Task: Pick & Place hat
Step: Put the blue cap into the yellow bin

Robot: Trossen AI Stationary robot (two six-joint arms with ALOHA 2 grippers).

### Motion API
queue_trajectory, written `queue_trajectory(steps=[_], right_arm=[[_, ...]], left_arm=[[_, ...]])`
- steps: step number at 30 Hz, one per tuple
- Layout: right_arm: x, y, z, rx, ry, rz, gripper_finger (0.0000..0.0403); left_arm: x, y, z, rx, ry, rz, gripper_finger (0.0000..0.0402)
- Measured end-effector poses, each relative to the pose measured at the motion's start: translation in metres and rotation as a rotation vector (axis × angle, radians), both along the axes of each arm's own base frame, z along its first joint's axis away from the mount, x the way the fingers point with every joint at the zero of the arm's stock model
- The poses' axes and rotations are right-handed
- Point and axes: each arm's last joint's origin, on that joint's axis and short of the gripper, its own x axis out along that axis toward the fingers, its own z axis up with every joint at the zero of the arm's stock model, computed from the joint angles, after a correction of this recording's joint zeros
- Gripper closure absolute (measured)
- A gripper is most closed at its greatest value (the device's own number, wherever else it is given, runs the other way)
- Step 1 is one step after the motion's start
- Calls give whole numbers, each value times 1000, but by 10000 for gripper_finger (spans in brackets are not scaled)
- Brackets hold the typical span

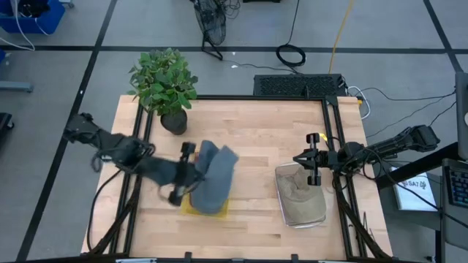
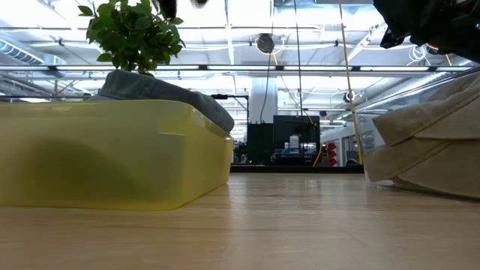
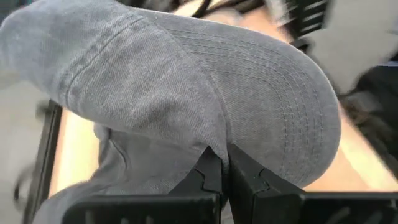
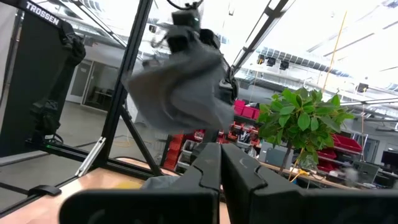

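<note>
Hat (image 1: 213, 175) hides left gripper (image 1: 191, 177) tips (yellow bin (image 1: 191, 207) mostly covered).

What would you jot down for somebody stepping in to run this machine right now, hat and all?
Left gripper: shut on the grey hat, held over the yellow bin.
Right gripper: shut, holding nothing, waiting above the beige hat in the clear tray.
Done: grey hat picked up.
Left: set it down and let go; the pictures don't show the intended spot.
Potted plant stands at the table's far edge.
</note>
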Motion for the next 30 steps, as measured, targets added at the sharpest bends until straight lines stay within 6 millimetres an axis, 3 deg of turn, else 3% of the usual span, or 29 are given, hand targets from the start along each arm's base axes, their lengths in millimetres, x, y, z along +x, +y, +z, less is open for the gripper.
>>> queue_trajectory(steps=[4,9,14,20,30], right_arm=[[0,0,0,0,0,0,403],[0,0,0,0,0,0,403],[0,0,0,2,1,1,403],[0,0,0,14,3,6,403],[0,0,0,27,5,11,403]], left_arm=[[19,12,-23,-51,106,89,395],[42,8,-54,-58,245,135,395],[57,4,-94,3,504,221,395],[77,-3,-131,13,679,216,395],[91,-5,-158,-10,786,209,395]])
